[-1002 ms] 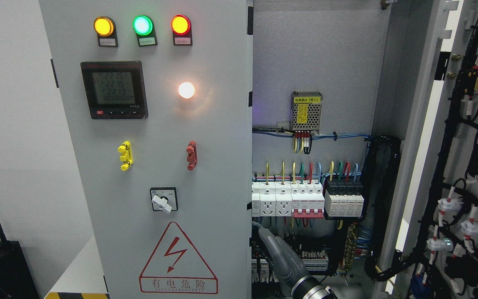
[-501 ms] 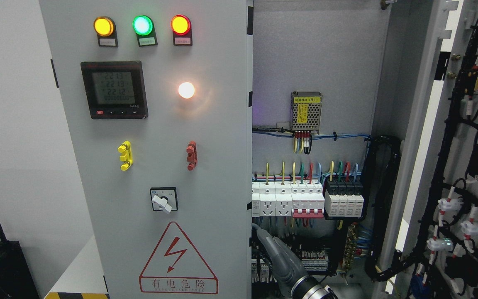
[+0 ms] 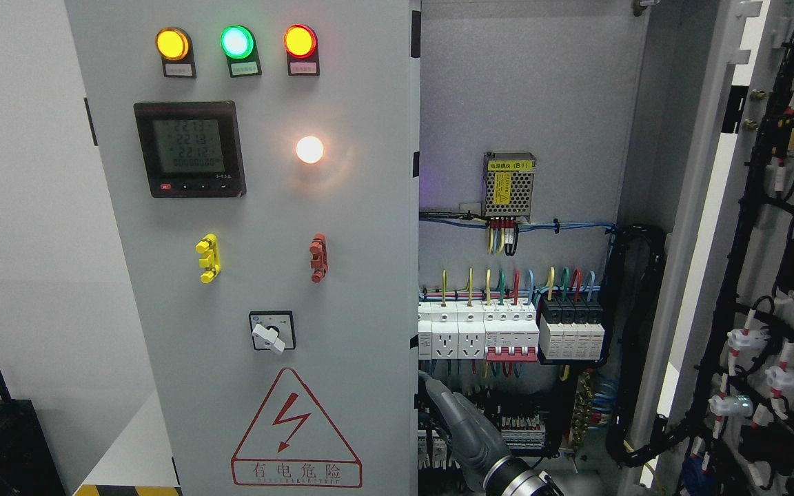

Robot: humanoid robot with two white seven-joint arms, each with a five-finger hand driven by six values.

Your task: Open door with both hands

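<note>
Behind the left door (image 3: 266, 275), fingers (image 3: 462, 424).

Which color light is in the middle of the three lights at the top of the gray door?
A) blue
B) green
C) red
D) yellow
B: the green light glows between the yellow light and the red light on the door.

The cabinet door (image 3: 266, 207) was matt grey painted metal, smooth. Below its glossy black-framed meter (image 3: 189, 149), yellow (image 3: 208, 258) and red (image 3: 318, 257) plastic handles looked shiny. The power supply (image 3: 509, 185) showed perforated bare metal.
</note>
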